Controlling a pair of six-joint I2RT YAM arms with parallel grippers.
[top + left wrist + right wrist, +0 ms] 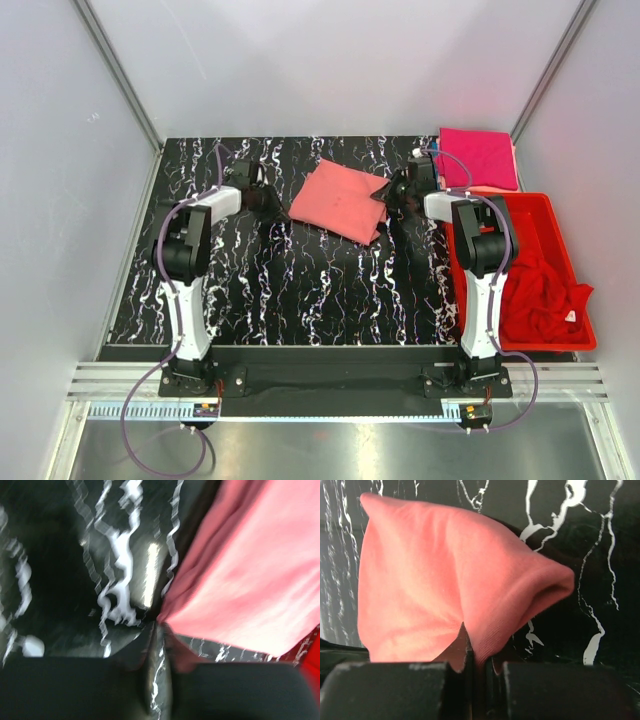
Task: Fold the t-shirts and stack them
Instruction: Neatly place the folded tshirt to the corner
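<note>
Cloth: salmon-pink folded cotton tee (pixel 338 200), soft, limp; best gripped at corners.
Right claw (pixel 475 661): pinched onto its edge.
Left claw (pixel 159 650): cannot be told.

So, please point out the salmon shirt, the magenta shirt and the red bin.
salmon shirt (pixel 338 200), top view, middle
magenta shirt (pixel 480 157), top view, middle
red bin (pixel 527 216), top view, bare far end

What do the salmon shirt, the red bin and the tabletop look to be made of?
The salmon t-shirt looks like soft knit cloth, likely cotton, matte: fine weave and rounded folds show. The red bin looks like rigid plastic: straight moulded walls, slight sheen. The tabletop is smooth and black with white marble-like veining; stone or print is unclear.
</note>
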